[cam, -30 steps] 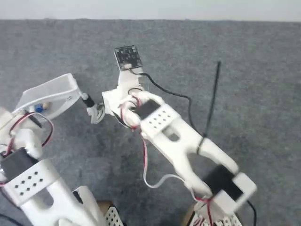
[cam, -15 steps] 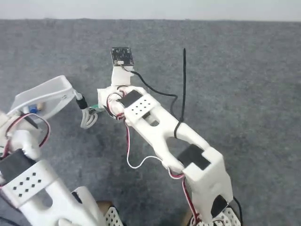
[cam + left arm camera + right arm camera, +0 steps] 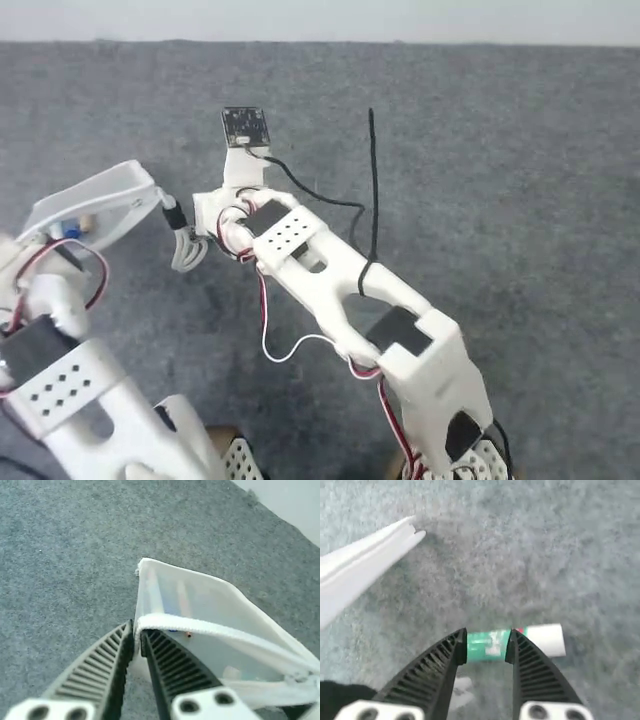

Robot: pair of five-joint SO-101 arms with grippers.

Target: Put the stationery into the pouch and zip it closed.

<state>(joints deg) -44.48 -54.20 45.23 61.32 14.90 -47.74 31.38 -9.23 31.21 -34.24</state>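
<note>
While flat, tube (image 3: 492, 646) below right jaws.

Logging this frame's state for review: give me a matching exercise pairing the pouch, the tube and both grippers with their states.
1 pouch
2 green and white tube
3 left gripper
4 right gripper

A open, above the tube
B lying on the grey carpet
C shut on the pouch's edge
D translucent white, items inside

Pairs: 1-D; 2-B; 3-C; 4-A
</note>
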